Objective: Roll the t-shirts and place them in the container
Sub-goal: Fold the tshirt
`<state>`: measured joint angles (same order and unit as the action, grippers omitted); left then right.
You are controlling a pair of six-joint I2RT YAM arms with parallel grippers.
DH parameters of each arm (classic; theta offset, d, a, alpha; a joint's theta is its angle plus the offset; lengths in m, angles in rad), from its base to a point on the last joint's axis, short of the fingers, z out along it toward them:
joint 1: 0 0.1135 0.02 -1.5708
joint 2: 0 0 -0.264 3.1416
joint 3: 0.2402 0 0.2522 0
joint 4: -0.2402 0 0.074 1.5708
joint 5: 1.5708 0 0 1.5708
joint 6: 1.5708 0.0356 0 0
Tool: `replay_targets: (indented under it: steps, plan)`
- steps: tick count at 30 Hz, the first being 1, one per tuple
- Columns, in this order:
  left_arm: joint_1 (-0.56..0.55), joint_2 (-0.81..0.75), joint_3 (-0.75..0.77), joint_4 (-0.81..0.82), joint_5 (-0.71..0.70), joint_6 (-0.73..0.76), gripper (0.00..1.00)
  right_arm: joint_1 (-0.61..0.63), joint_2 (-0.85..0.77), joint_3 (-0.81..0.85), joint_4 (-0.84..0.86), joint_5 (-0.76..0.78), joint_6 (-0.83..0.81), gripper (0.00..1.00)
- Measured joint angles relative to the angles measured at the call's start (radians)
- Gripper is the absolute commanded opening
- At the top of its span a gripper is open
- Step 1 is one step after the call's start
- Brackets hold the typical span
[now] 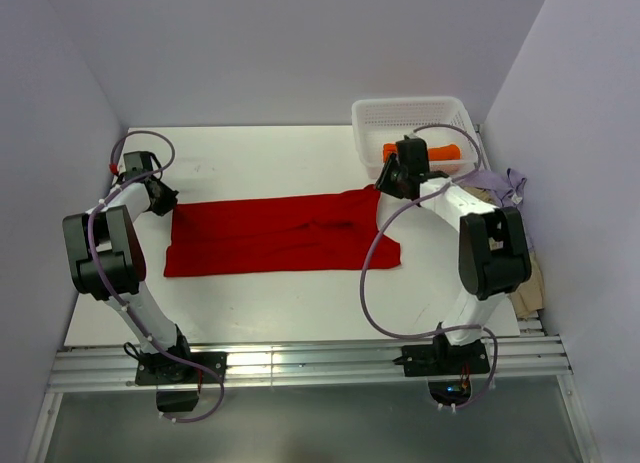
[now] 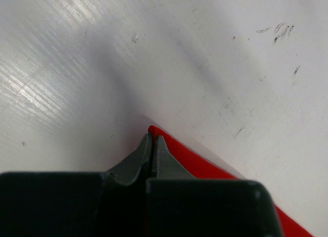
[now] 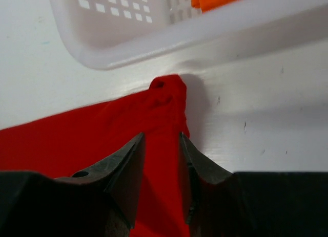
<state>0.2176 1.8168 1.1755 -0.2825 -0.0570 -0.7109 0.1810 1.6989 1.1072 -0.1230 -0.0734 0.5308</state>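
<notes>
A bright red t-shirt (image 1: pixel 280 233) lies folded into a long strip across the table. My left gripper (image 1: pixel 168 198) is at its far left corner. In the left wrist view the gripper (image 2: pixel 152 137) is shut, with the shirt's red corner (image 2: pixel 205 165) pinched at the fingertips. My right gripper (image 1: pixel 385 180) is at the far right corner. In the right wrist view the gripper (image 3: pixel 161 135) is open, its jaws above the red cloth (image 3: pixel 166 96). An orange t-shirt (image 1: pixel 445 151) lies rolled in the basket. A lilac t-shirt (image 1: pixel 492 183) and a beige one (image 1: pixel 525 283) lie beyond the table's right edge.
The white mesh basket (image 1: pixel 410 113) stands at the far right corner of the table, just behind my right gripper; its near rim (image 3: pixel 128 55) is close to the red cloth. Purple cables loop off both arms. Walls close in left, right and behind.
</notes>
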Motion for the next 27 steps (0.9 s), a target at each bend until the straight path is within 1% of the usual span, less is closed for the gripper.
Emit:
replay_targets:
  steps: [5,7,10,14,16,19,23,27]
  plan:
    - [0.0,0.0,0.0,0.0,0.0,0.011,0.0,0.077,0.121,0.175,-0.106,0.153,-0.066,0.4]
    - [0.0,0.0,0.0,0.0,0.001,0.012,0.0,0.099,0.152,0.214,-0.131,0.194,-0.079,0.4]
    - [0.0,0.0,0.0,0.001,0.005,0.012,0.0,0.124,0.161,0.22,-0.17,0.232,-0.087,0.39]
    - [0.0,0.0,0.0,0.003,0.008,0.013,0.0,0.126,0.153,0.204,-0.187,0.265,-0.092,0.39]
    - [0.0,0.0,0.0,0.004,0.008,0.013,0.0,0.131,0.125,0.161,-0.18,0.271,-0.099,0.4]
    - [0.0,0.0,0.0,0.005,0.008,0.015,0.0,0.162,0.033,0.069,-0.191,0.275,-0.111,0.39]
    - [0.0,0.0,-0.001,0.007,0.011,0.015,0.0,0.266,-0.116,0.01,-0.2,0.253,-0.131,0.37]
    - [0.001,0.0,-0.003,0.008,0.012,0.015,0.0,0.374,-0.176,0.007,-0.186,0.241,-0.135,0.35]
